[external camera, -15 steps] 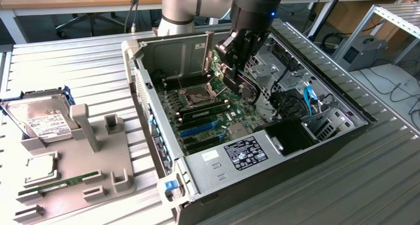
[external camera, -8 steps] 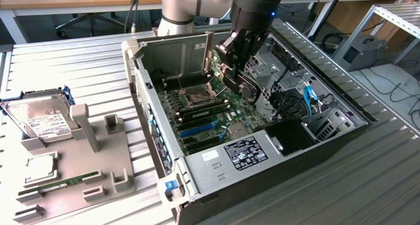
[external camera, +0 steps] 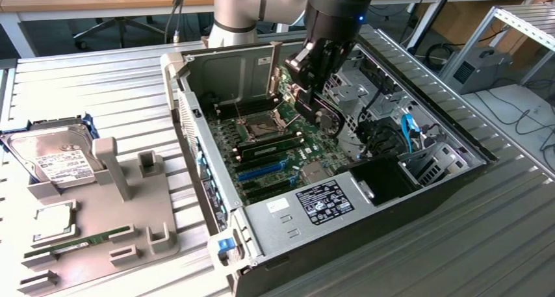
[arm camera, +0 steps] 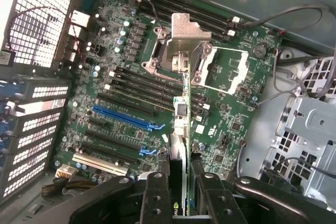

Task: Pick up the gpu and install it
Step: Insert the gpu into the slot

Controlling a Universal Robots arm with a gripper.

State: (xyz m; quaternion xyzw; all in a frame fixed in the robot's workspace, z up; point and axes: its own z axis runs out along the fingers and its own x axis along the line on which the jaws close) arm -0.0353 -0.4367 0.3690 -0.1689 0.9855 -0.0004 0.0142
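Note:
The gpu [external camera: 323, 117] hangs inside the open computer case [external camera: 260, 216], above the motherboard [external camera: 286, 151], its black round fan facing the exterior view's right. My gripper [external camera: 310, 94] is shut on its upper edge. In the wrist view the gpu [arm camera: 181, 129] shows edge-on as a thin green strip running out from between my two black fingers [arm camera: 157, 198]. The card's far end reaches over the CPU socket [arm camera: 181, 59]. A long blue expansion slot [arm camera: 126, 119] lies off to one side of the card, apart from it.
A grey parts tray [external camera: 130, 212] sits at the exterior view's left with a hard drive [external camera: 56, 157], a CPU [external camera: 54, 218] and a RAM stick [external camera: 78, 242]. Cables [external camera: 394, 138] and a drive cage [external camera: 433, 164] crowd the case's right side. The case stands on a ribbed metal table [external camera: 485, 245].

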